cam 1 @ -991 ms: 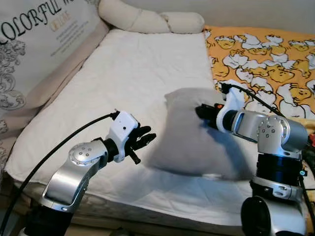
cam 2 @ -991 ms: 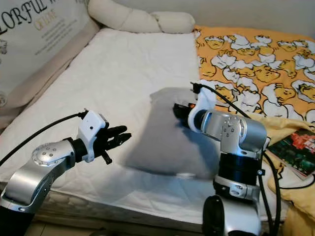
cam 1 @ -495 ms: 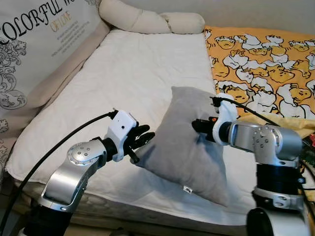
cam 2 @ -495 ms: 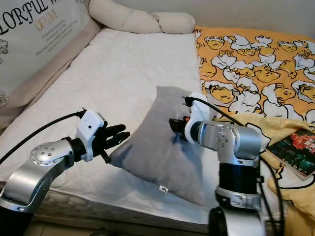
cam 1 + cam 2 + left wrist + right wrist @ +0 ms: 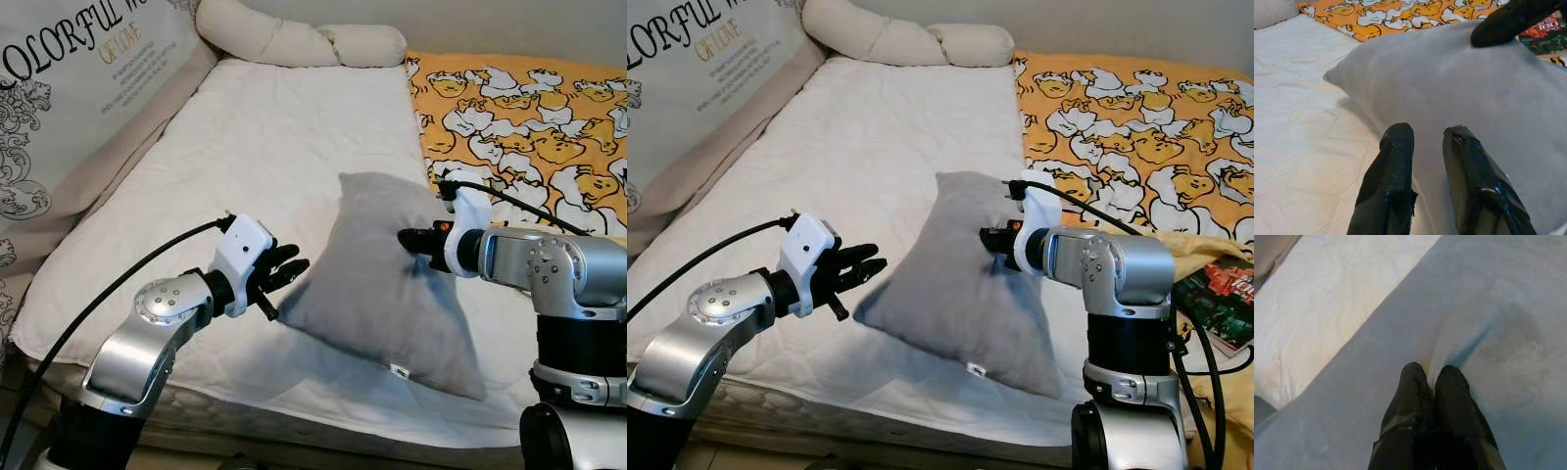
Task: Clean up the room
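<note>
"COLORFUL" cushion (image 5: 69, 98) at 10 o'clock. Right gripper (image 5: 409, 238) pinching grey pillow (image 5: 382, 284); left gripper (image 5: 290, 273) parted at its 9 o'clock corner.

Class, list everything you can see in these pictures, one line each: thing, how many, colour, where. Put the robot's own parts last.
Grey pillow: one, grey, tilted on the mattress, near its front edge.
Mattress: one, white, quilted.
Bolster cushions: two, cream, at the far end of the mattress.
Printed cushion: one, white with lettering, along the left side.
Duck blanket: one, orange with white and yellow ducks, right of the mattress.
Book: one, red and green cover, far right.
Left gripper: one, black jaws apart at the pillow's left corner.
Right gripper: one, black jaws pinching the pillow's fabric.
</note>
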